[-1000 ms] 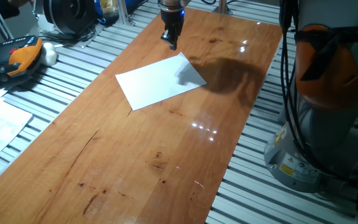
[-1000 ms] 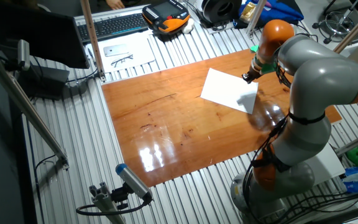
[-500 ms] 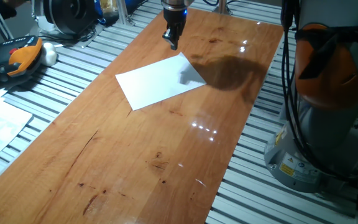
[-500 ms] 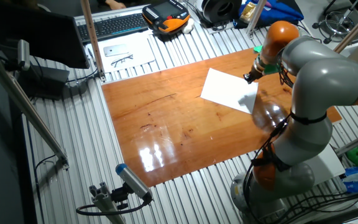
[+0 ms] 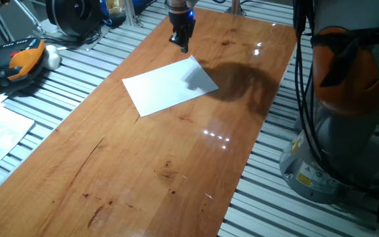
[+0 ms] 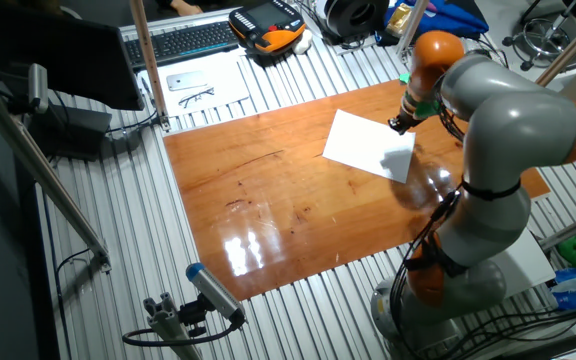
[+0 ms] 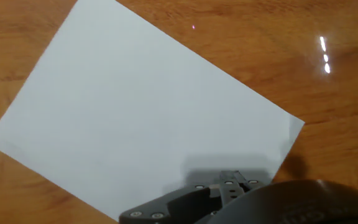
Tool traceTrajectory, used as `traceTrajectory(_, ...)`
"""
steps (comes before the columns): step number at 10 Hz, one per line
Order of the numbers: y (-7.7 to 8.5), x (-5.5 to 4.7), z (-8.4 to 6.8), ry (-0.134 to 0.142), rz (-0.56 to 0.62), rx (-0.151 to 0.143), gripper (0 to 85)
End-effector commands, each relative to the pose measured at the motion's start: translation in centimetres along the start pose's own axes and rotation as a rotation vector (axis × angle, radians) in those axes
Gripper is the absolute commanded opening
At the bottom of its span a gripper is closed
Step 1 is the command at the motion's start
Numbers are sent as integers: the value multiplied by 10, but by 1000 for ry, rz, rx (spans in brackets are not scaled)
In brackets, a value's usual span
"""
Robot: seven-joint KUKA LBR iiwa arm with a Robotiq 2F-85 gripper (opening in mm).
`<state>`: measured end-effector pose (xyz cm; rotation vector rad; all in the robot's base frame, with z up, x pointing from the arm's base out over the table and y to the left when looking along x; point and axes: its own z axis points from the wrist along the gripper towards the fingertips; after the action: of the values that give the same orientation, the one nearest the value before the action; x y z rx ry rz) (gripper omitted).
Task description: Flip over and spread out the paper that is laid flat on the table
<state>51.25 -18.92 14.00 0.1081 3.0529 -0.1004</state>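
**Approach to the sheet, no grasp yet**

The paper lies flat, blank face up, on the table. The gripper hangs above its far corner — fingers together, holding nothing. My judgement: next it must descend and catch one edge — a thin, difficult thing to lift.

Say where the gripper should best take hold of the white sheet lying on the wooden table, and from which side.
Probably at the corner of the paper nearest the gripper. The sheet lies flat on the table, blank face up, so only an edge or corner can be pinched. Coming in low from that corner's side seems the shortest approach.
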Motion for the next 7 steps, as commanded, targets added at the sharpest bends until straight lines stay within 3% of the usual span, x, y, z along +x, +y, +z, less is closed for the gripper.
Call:
traceTrajectory(1,0,0,0,-6,4,7,0)
traceTrajectory(3,0,0,0,12,-4,-11,0)
traceTrajectory(4,-6,-4,1,27,-34,-5,0)
traceTrajectory(5,-10,-5,3,26,-44,-12,0)
traceTrajectory(6,-14,-8,2,14,-71,17,0)
traceTrajectory(7,-19,-10,1,13,-71,1,0)
